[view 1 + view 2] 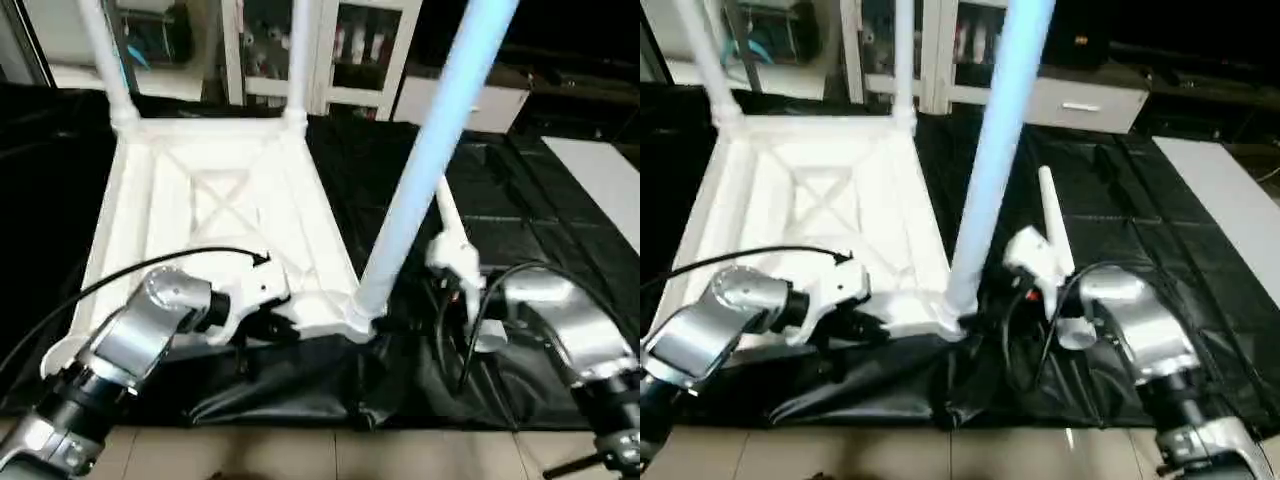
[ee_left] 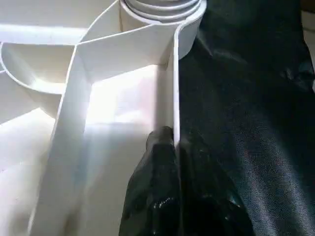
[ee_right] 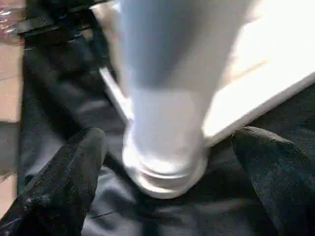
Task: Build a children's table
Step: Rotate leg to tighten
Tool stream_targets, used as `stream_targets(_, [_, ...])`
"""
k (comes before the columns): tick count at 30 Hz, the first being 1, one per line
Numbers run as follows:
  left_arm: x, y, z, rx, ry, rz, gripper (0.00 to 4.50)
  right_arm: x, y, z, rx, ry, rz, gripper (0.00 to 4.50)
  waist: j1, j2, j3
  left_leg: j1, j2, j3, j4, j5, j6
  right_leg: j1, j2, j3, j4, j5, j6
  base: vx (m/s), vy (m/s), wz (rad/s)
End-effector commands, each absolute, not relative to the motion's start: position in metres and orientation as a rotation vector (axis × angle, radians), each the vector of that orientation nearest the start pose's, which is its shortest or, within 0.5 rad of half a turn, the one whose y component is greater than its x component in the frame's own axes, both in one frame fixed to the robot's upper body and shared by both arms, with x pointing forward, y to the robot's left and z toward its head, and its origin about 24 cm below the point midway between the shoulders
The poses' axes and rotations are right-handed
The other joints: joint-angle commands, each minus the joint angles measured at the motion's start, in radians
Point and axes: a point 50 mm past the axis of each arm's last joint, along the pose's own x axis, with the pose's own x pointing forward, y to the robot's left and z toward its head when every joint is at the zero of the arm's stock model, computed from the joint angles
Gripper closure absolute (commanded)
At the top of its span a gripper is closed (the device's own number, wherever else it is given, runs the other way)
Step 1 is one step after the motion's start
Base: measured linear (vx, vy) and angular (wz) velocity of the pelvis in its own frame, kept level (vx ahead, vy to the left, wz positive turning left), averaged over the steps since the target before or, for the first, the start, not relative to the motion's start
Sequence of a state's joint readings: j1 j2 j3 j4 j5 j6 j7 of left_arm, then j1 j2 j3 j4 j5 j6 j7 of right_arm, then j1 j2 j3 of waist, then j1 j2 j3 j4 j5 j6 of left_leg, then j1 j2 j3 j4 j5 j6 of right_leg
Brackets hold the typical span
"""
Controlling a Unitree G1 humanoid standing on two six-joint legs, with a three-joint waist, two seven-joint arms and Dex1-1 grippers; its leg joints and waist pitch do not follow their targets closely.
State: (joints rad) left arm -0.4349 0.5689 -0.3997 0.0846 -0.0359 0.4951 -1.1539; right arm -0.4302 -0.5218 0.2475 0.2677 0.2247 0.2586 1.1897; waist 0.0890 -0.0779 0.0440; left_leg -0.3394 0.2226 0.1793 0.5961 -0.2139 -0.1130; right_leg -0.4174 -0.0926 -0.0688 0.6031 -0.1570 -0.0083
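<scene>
On tabletop (image 1: 215, 215): no readable writing.

My forearms are chunky brushed-silver metal cylinders, the left forearm (image 1: 130, 345) and the right forearm (image 1: 570, 330), each going to dark ribbed black collars lower down toward the elbow, with a rounded silver cap at the wrist end. Past each wrist there's a white plastic housing, and thin black cables loop loosely out over both arms, one long cable (image 1: 120, 275) arcing across the left. My fingers are matte black, rounded and a bit rubbery looking, the left gripper (image 2: 174, 147) slim, the right gripper (image 3: 172, 147) with fat blunt tips.
</scene>
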Motion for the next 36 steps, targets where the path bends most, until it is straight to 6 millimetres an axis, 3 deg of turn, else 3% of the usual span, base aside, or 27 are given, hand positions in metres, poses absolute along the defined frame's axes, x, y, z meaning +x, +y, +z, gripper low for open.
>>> stream_targets(1, [0.27,0.136,0.054,0.466,0.669,-1.366,4.5,0.293,-0.16,0.071,-0.274,0.391,1.323,0.01,-0.01,0.004,-0.052,-0.001,0.01,0.007,-0.079,-0.185,0.025,0.047,-0.039,0.039,-0.06,-0.275,-0.187,0.0,0.0,0.0])
stream_targets(4, [0.269,0.137,0.054,0.469,0.673,-1.37,4.5,0.295,-0.158,0.068,-0.29,0.402,1.348,0.01,-0.009,0.001,-0.053,-0.004,0.009,0.006,-0.077,-0.176,0.021,0.047,-0.039,0.039,-0.059,-0.275,-0.181,0.0,0.0,0.0])
stream_targets(13, [0.267,0.139,0.052,0.478,0.689,-1.371,4.5,0.304,-0.147,0.066,-0.32,0.397,1.392,0.77,-0.009,0.001,-0.057,-0.003,0.007,0.008,-0.073,-0.138,0.027,0.048,-0.035,0.04,-0.047,-0.21,-0.207,0.0,0.0,0.0])
stream_targets(19, [0.268,0.139,0.052,0.478,0.695,-1.368,4.5,0.305,-0.145,0.062,-0.332,0.408,1.426,1.29,-0.009,-0.003,-0.055,-0.003,0.008,0.008,-0.073,-0.159,0.024,0.048,-0.037,0.04,-0.051,-0.248,-0.2,0.0,0.0,0.0])
stream_targets(24, [0.268,0.14,0.051,0.479,0.701,-1.367,4.5,0.306,-0.145,0.059,-0.348,0.414,1.432,1.71,-0.01,-0.002,-0.057,-0.003,0.007,0.008,-0.073,-0.155,0.023,0.048,-0.035,0.04,-0.049,-0.224,-0.207,0.0,0.0,0.0])
stream_targets(34, [0.268,0.141,0.05,0.479,0.709,-1.361,4.5,0.305,-0.149,0.048,-0.393,0.448,1.438,1.81,-0.01,-0.003,-0.057,-0.003,0.008,0.008,-0.073,-0.163,0.023,0.048,-0.035,0.04,-0.049,-0.228,-0.209,0.0,0.0,0.0])
stream_targets(36, [0.268,0.141,0.049,0.46,0.707,-1.34,4.5,0.308,-0.15,0.04,-0.359,0.457,1.344,1.81,-0.012,-0.003,-0.057,-0.002,0.008,0.007,-0.075,-0.178,0.018,0.048,-0.036,0.04,-0.051,-0.248,-0.205,0.0,0.0,0.0])
